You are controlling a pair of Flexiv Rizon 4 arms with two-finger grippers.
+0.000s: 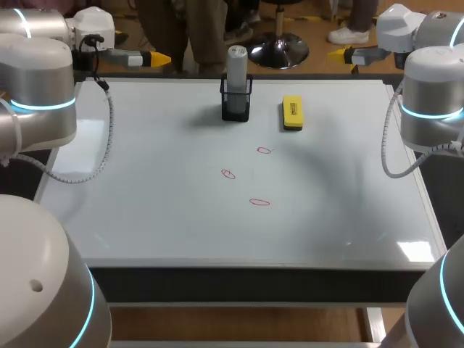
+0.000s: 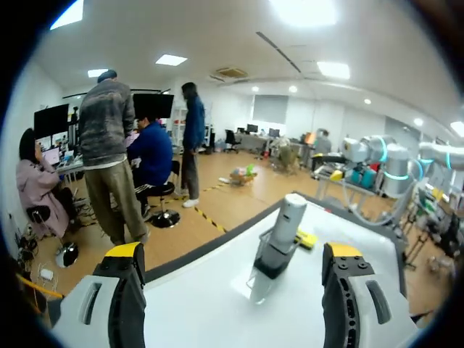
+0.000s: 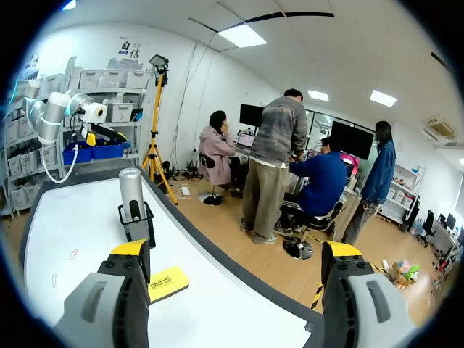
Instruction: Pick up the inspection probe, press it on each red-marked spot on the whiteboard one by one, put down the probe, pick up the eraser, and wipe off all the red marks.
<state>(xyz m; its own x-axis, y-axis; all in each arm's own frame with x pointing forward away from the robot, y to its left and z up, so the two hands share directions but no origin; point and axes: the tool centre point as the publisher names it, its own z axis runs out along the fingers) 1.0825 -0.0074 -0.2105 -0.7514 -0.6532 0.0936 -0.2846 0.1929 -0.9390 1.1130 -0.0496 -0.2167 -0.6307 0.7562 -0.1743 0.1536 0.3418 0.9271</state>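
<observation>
Inspection probe (image 1: 237,64), a pale grey cylinder, stands upright in a black mesh holder (image 1: 236,103) at the far side of the whiteboard (image 1: 145,210). The left gripper (image 2: 232,254) hangs with its fingers spread wide and nothing between them. The probe is ahead of it, nearer its right finger, and well apart from both.

It looks rigid, light and smooth-sided, so I judge it may slip in a loose pinch. The best hold seems to be on the bare shaft above the holder's rim, squeezed across its width. A straight upward lift should keep the light holder from tipping or riding up with it.

Beyond the holder from this gripper lies the yellow eraser, with 3 red marks (image 1: 259,201) nearer the board's front edge. The eraser looks like a flat, light block, easiest to grip across its narrow sides. The right gripper (image 3: 235,250) is also wide and empty, with the eraser just past its left finger.
</observation>
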